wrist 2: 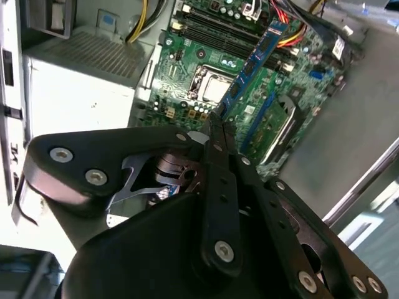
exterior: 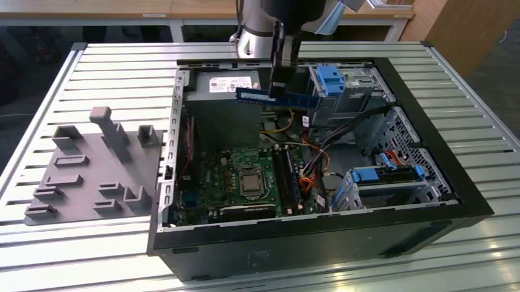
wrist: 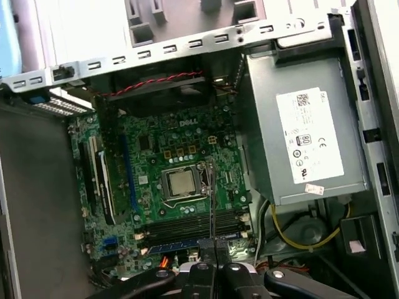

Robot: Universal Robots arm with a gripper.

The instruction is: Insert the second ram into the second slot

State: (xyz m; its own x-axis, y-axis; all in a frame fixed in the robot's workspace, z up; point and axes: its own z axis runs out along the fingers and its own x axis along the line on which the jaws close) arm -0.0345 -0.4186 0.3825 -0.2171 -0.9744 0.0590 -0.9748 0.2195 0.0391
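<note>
And here's the gripper (exterior: 279,90), jaws clamped flat on both faces of the second ram (exterior: 253,95), roughly at mid-length as the exterior view shows it. The stick hangs level in the air above the open computer case (exterior: 325,246), its ends poking out to either side of the fingers. In the second wrist view the blue board (wrist 2: 255,59) runs out past the fingertips, and the motherboard (wrist 2: 187,68) lies well below it. Nothing is touching yet!

Beneath the gripper sit the long black memory slots (wrist: 187,225), in a row beside the processor socket (wrist: 181,184). Which of them is the second slot I can't quite make out from here; they lie close together.

How will this piece handle? By my reading it's light and stiff, a thin board that won't sag, but delicate. The small chips on the faces and the contact edge underneath want no knocks. The sound place to take hold is just where the fingers are: on the flat faces, near the upper edge and centred, so it hangs balanced and the contact edge is left free.
</note>
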